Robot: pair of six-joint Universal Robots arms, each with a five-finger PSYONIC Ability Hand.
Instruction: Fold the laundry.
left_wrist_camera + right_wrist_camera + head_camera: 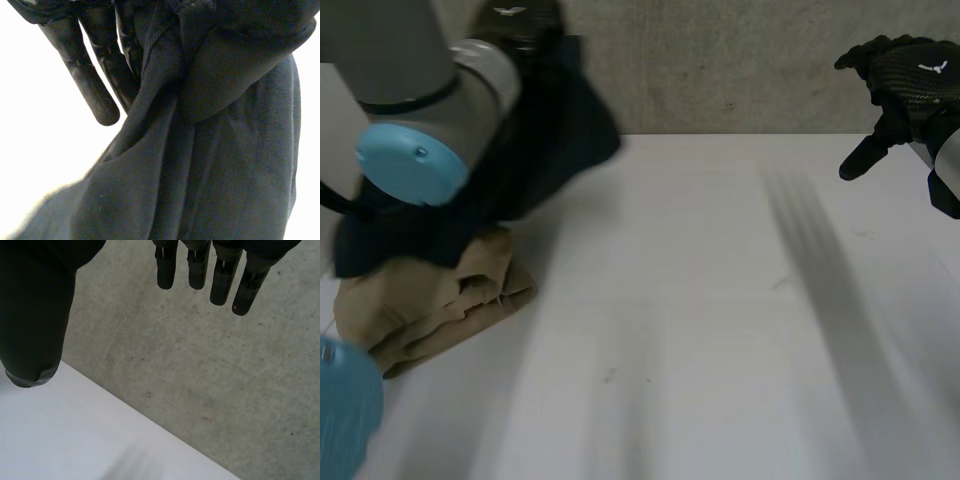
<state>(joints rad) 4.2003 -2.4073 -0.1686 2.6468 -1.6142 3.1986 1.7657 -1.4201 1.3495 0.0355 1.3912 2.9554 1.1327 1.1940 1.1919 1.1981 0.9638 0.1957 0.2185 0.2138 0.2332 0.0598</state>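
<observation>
Over white table (720, 330), left hand (92, 95) clutches hanging dark cloth (210, 175).

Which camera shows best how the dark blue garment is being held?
The left wrist view: the dark blue garment hangs bunched in the fingers of the left hand. The head view shows it lifted over the tan cloth. The right wrist view shows mostly grey concrete and the open right hand.
</observation>
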